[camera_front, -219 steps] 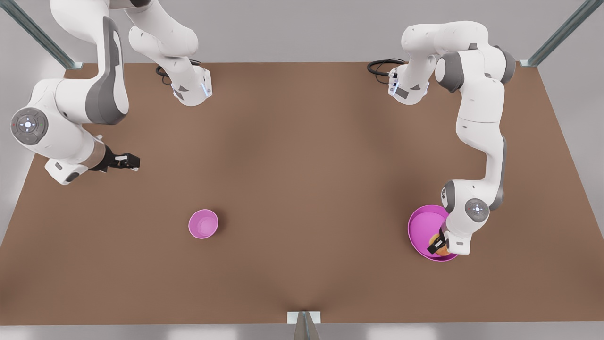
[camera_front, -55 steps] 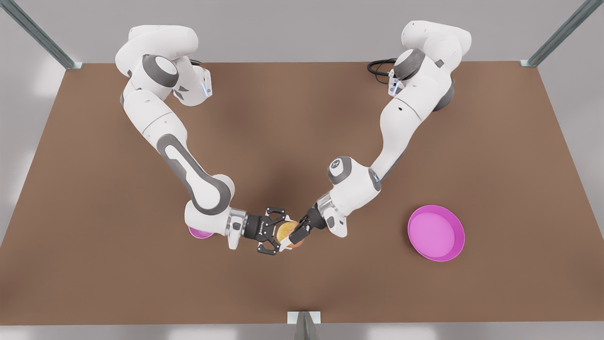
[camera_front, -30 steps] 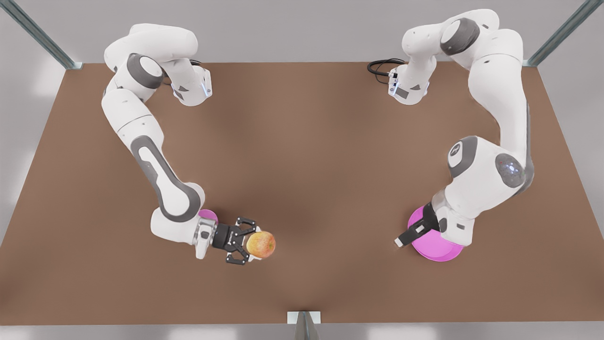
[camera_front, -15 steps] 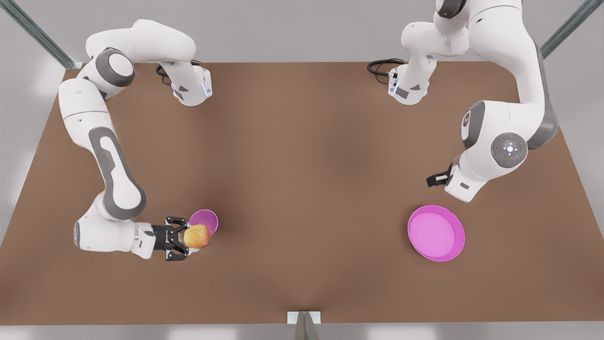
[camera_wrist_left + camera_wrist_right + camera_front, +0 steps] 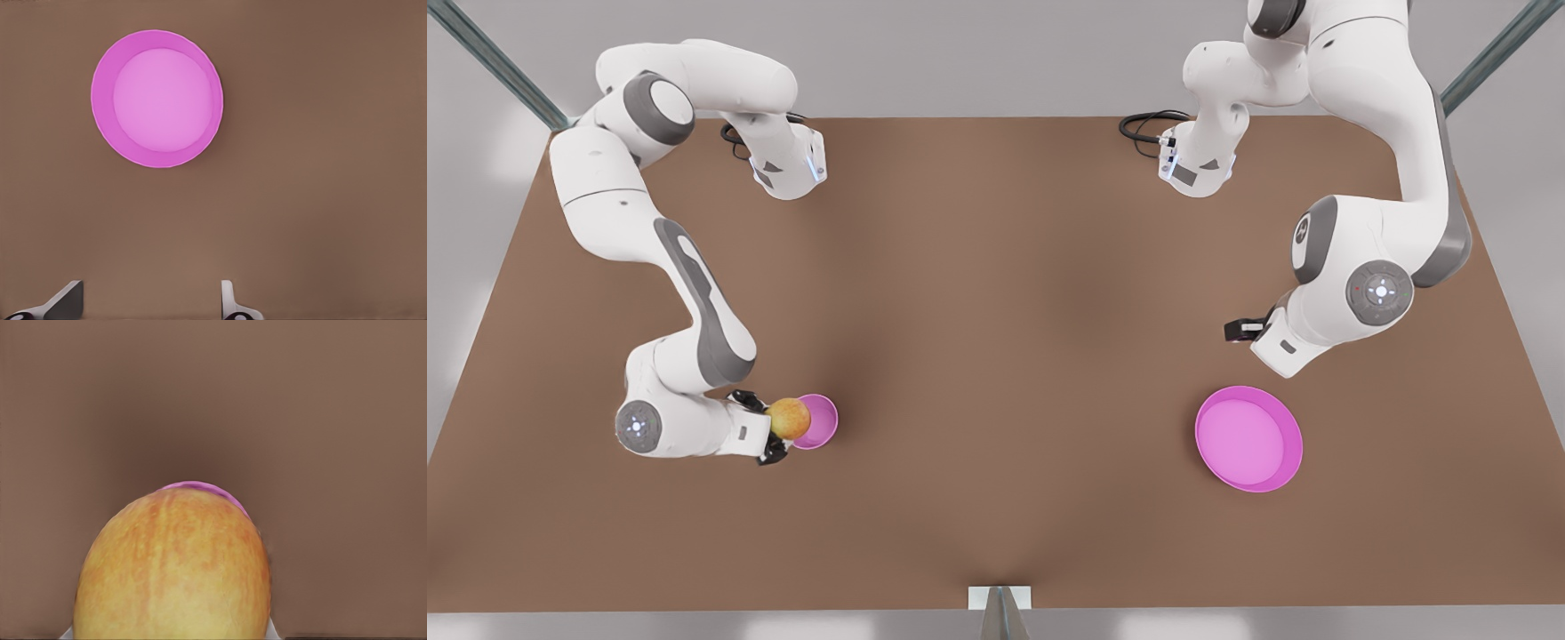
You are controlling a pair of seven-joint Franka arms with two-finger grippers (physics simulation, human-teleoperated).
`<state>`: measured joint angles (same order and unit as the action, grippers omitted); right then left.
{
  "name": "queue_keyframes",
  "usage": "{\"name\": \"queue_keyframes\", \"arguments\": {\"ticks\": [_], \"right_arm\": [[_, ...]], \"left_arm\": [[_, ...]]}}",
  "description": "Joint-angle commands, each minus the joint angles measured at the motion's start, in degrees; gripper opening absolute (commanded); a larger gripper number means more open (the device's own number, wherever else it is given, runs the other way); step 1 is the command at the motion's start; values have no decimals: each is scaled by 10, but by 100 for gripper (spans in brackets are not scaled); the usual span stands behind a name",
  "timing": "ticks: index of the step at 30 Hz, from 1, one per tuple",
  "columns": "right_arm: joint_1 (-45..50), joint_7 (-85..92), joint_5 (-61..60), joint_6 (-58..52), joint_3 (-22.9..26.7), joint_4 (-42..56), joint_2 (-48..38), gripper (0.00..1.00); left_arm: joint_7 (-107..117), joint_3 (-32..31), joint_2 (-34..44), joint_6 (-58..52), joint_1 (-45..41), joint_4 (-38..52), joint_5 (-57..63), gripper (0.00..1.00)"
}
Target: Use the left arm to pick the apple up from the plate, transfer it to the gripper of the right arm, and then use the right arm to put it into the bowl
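Observation:
The yellow-orange apple (image 5: 788,418) sits in my right gripper (image 5: 774,427), the black claw, which is shut on it. This is at the front view's left, and the apple overlaps the left edge of the small pink bowl (image 5: 818,421). From the right wrist, the apple (image 5: 173,570) looms close, with a sliver of the bowl's rim (image 5: 200,485) behind it. My left gripper (image 5: 1240,329) hangs open and holds nothing at the front view's right, behind the magenta plate (image 5: 1248,438). In the left wrist view its fingertips (image 5: 230,301) stand apart above the table, short of the bare plate (image 5: 157,98).
Both arm bases stand at the table's back edge, each with a black cable (image 5: 1143,124) coiled beside it. Metal frame posts (image 5: 1485,62) rise at the back corners. A small bracket (image 5: 1000,597) sits at the middle of the front edge.
My right wrist has turned and carried the apple a little toward the bowl's rim. The left arm has shifted only slightly and still hovers behind the plate.

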<state>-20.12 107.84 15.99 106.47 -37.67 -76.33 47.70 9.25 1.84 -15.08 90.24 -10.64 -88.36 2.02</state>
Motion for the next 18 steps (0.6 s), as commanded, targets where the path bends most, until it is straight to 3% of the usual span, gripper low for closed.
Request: {"name": "queue_keyframes", "arguments": {"ticks": [1, 8, 17, 18], "right_arm": [[20, -44, 12, 51, 28, -17, -15, 81], [57, -63, 14, 123, 71, -55, -18, 81], [64, -72, 16, 152, 83, -91, -33, 82], [63, -72, 16, 155, 83, -95, -34, 92]], "left_arm": [[-88, 0, 0, 1, 0, 0, 1, 100], [-89, 0, -3, 1, 0, 9, 1, 100], [-91, 0, -8, 1, 2, 18, 1, 100], [-91, 0, -8, 1, 2, 18, 2, 100]]}}
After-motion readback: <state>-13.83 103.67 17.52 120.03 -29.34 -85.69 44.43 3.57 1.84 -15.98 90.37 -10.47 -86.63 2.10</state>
